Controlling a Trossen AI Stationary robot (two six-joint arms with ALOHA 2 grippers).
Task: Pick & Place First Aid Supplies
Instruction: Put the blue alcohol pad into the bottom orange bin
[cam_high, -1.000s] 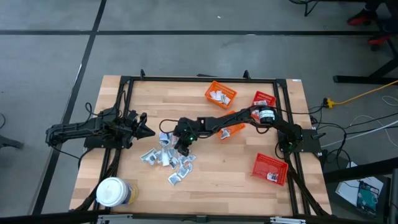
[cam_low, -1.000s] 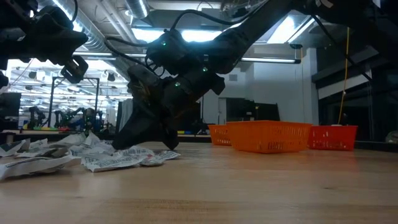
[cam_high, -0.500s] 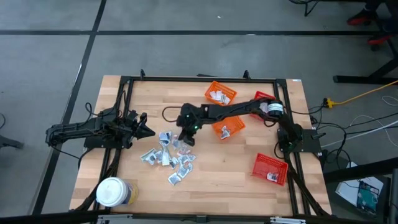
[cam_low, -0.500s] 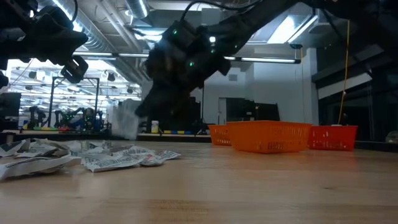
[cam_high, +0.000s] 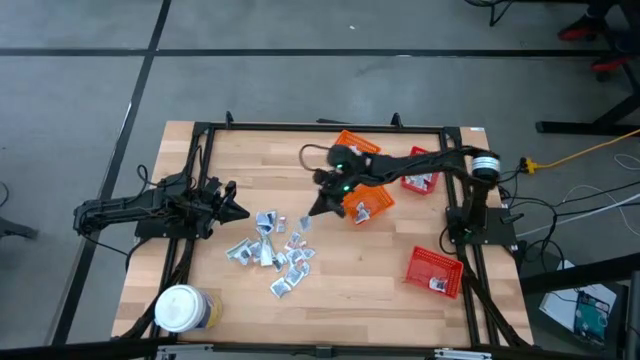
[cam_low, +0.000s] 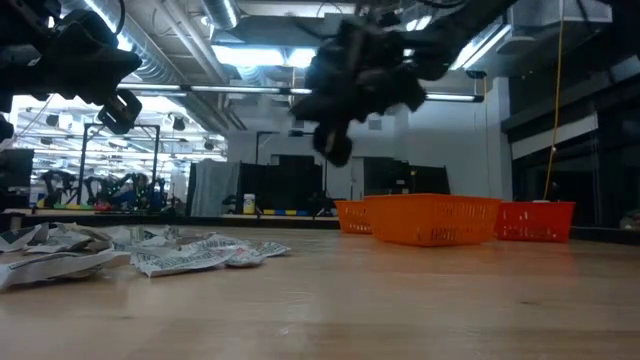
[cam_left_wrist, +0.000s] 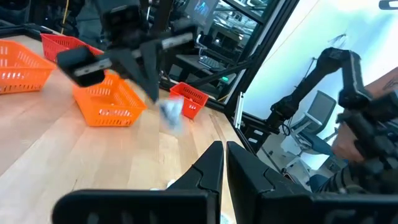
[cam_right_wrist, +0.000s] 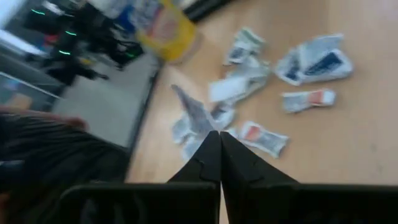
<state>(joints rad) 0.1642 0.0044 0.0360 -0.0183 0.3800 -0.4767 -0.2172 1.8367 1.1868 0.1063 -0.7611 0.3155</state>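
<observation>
No word, brand, number or sign can be read anywhere; the sachets (cam_high: 272, 250) scattered on the table (cam_high: 370, 270) carry blue and red print, but it is too small and blurred to make out in the high view or the right wrist view; the white cards lying in the orange basket (cam_high: 354, 148) and the red basket (cam_high: 435, 271) show only dark marks, not legible letters.

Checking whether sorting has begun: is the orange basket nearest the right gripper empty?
No, in the high view the orange basket beside the right gripper already holds a few white packets.
</observation>
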